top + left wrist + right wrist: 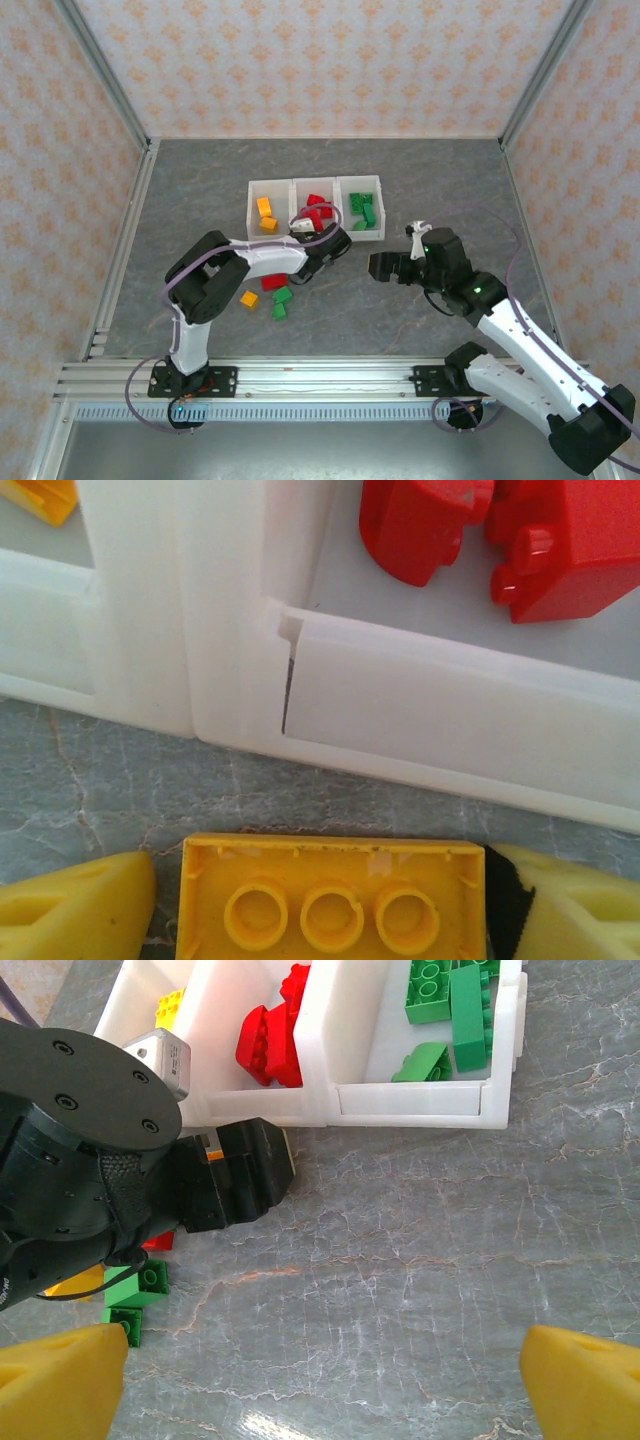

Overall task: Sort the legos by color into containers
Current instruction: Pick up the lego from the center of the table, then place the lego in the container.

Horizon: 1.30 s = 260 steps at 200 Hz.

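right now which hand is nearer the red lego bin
Left. The left hand is at the red bin's near wall with a yellow brick; the right hand hovers farther off, in front of the green bin.

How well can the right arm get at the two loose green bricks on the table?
Probably yes: bare table lies between the open right gripper and the green bricks, though the left arm hangs close beside them.

A grey, marble-veined counter fills the middle of the top view. Walls papered in a pale peach floral pattern enclose it at the back, left and right. Slanted aluminium posts mark the upper corners. A ribbed aluminium rail crosses the lower edge.
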Motion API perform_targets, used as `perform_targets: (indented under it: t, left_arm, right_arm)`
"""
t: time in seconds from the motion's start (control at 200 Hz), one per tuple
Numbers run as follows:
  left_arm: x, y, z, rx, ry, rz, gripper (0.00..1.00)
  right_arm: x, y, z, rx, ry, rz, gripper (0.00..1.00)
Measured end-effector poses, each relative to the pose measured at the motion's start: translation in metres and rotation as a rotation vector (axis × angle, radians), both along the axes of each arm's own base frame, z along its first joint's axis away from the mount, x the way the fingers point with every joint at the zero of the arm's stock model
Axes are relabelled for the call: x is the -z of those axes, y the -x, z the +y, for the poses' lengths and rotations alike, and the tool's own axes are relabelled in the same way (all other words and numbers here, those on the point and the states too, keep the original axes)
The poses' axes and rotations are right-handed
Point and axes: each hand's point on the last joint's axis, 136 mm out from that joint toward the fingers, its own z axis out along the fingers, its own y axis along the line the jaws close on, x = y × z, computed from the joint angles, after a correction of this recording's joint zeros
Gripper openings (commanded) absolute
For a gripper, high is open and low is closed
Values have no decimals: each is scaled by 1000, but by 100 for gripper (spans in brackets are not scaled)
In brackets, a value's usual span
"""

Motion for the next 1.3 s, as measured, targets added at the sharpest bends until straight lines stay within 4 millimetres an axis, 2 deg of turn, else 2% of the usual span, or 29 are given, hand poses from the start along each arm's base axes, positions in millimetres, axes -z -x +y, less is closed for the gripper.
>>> perform_targets:
  t: [0.135,0.25,0.46,0.636,0.761,0.896,0.991,1.076,1.196,1.301]
  left_arm:
    - [0,3,7,2,10,6,62]
    - [-2,3,7,8,34,0,46]
    - [-4,4,8,9,54,-11,42]
    - [-10,10,23,-6,37,-4,41]
    - [-41,11,30,-14,43,-50,41]
    - [-95,8,39,-13,43,-151,44]
    - [-135,-4,49,-10,39,-229,44]
    - [-163,-25,73,-43,22,-279,44]
    - [-184,-54,112,-78,-42,-299,44]
    - [-189,-77,125,-58,-107,-288,44]
  right_arm:
    - [0,0,0,0,0,0,100]
    - [0,0,0,0,0,0,100]
    - [0,-1,-2,9,6,-3,100]
    - [1,-3,-4,23,16,-9,100]
    - [1,-5,-7,40,25,-14,100]
    - [1,-6,-9,55,30,-17,100]
    - [1,-7,-10,62,32,-17,100]
    - [1,-7,-10,65,34,-18,100]
    - [1,-7,-11,67,36,-19,100]
    - [1,-7,-11,68,36,-20,100]
